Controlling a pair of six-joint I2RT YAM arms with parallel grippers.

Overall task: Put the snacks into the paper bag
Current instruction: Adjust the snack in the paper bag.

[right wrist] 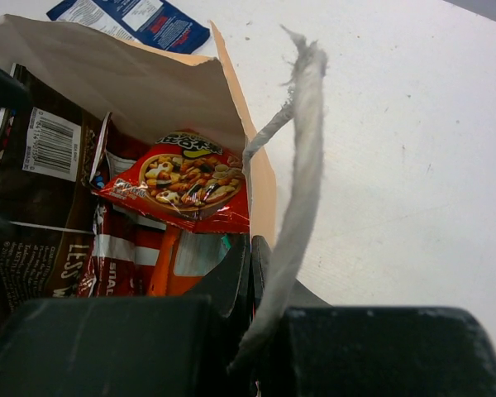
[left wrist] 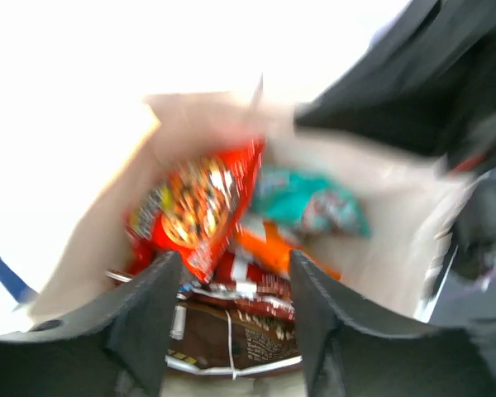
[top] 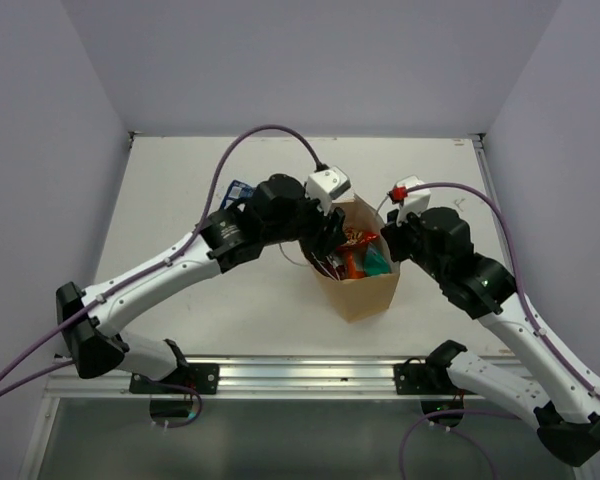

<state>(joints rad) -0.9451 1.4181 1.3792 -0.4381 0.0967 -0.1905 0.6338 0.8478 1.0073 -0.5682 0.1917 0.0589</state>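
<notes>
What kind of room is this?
Most likely a robot lab test bench: a left arm and right arm bolted to a metal rail, plain walls boxing in a white table, purple cables.

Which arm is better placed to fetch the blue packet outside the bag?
Left: the left gripper is open and nearer the blue packet; the right gripper grips the paper bag's rim.

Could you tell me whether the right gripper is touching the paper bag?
Touching: the right wrist view shows the right gripper clamped shut on the paper bag rim.
</notes>
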